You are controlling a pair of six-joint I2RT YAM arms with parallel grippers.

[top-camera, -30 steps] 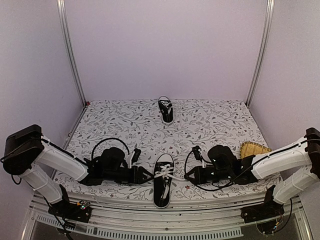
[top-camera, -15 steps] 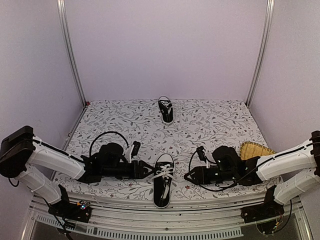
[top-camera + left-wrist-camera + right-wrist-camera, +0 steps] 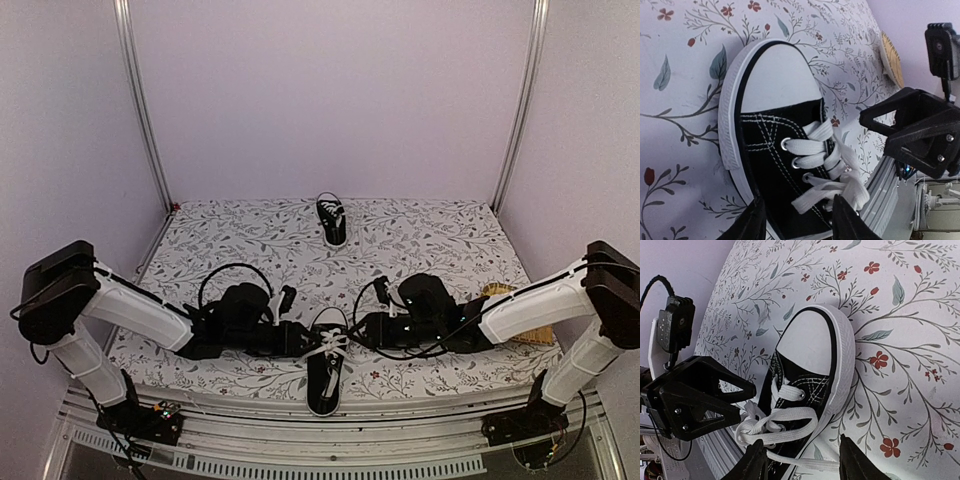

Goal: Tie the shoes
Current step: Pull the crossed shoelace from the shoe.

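Floral table [image 3: 430, 250]. Only the overhead shows the far shoe [image 3: 332, 221]. Wrist views catch the near shoe [image 3: 326, 365], lengthwise near-to-far, toe away from me. My left gripper [image 3: 300, 340] and right gripper [image 3: 358, 330] gape, holding nothing.

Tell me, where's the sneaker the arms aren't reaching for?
Top view: the far sneaker sits alone at the table's back middle, straight behind the near sneaker.

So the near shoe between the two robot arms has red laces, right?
No. The laces are white, not red; the left wrist view shows them up close. The rest holds: the near shoe lies between the left arm and the right arm.
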